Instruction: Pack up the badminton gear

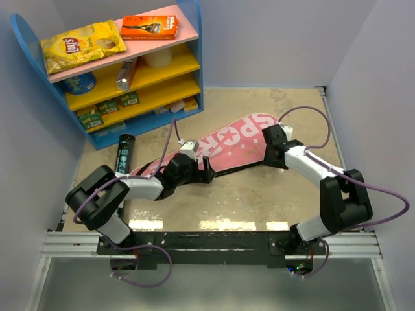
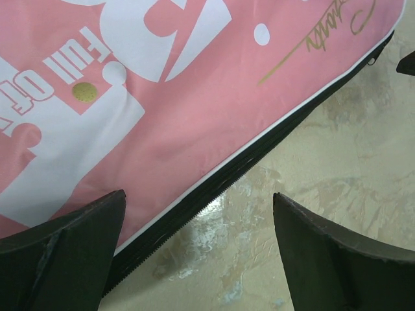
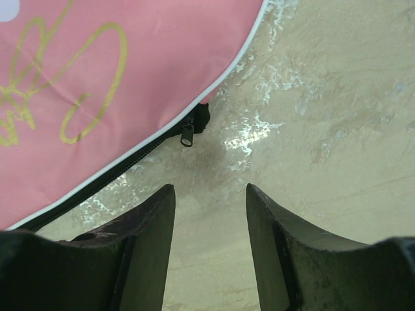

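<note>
The pink "SPORT" racket cover (image 1: 237, 139) lies flat and slantwise across the middle of the table. Its black zip edge (image 2: 259, 146) faces the arms. My left gripper (image 1: 209, 173) hovers over the cover's lower left part, open wide (image 2: 198, 201); one finger is above the pink cloth, the other above bare table, and nothing is between them. My right gripper (image 1: 267, 140) sits at the cover's right end, open and empty (image 3: 209, 188), just short of the small black zip pull (image 3: 188, 133). The black tube (image 1: 124, 150) lies left of the cover, near the shelf.
A blue shelf unit (image 1: 194, 58) stands at the back left. On it are a yellow chip bag (image 1: 81, 45), an orange box (image 1: 149, 27) and small packets on the lower yellow shelves. Grey walls close in the table on the left, back and right.
</note>
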Motion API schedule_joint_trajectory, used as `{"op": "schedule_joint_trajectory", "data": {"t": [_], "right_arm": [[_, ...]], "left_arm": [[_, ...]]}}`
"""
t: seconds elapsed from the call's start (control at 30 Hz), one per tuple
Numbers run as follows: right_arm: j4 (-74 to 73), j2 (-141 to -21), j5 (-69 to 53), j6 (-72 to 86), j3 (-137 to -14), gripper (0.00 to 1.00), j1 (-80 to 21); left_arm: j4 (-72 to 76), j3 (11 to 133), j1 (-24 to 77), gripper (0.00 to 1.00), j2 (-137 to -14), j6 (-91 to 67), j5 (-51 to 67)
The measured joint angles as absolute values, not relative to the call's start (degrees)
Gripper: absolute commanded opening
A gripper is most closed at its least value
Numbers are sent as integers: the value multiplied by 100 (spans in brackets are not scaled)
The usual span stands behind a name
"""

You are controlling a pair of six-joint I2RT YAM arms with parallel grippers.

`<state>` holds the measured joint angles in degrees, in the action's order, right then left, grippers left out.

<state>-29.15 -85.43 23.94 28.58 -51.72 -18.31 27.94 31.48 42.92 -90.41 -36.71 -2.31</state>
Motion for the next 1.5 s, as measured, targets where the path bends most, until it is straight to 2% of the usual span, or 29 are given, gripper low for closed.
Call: {"op": "schedule_joint_trajectory", "data": {"t": [0.93,1.27,1.43,1.5], "right_arm": [[-2464,-9408,2499,2991,-5227,41,-1754],[-2329,-9550,2292,2589,-5358,41,-1507],[-2294,-9660,2178,2381,-5476,34,-1494],[-2259,-9719,2126,2316,-5533,26,-1494]], "left_arm": [[3256,2934,4292,100,-9087,-3570,132],[3253,2934,4292,100,-9087,-3538,137],[3256,2934,4292,100,-9089,-3527,150],[3258,2936,4292,100,-9091,-3527,152]]}}
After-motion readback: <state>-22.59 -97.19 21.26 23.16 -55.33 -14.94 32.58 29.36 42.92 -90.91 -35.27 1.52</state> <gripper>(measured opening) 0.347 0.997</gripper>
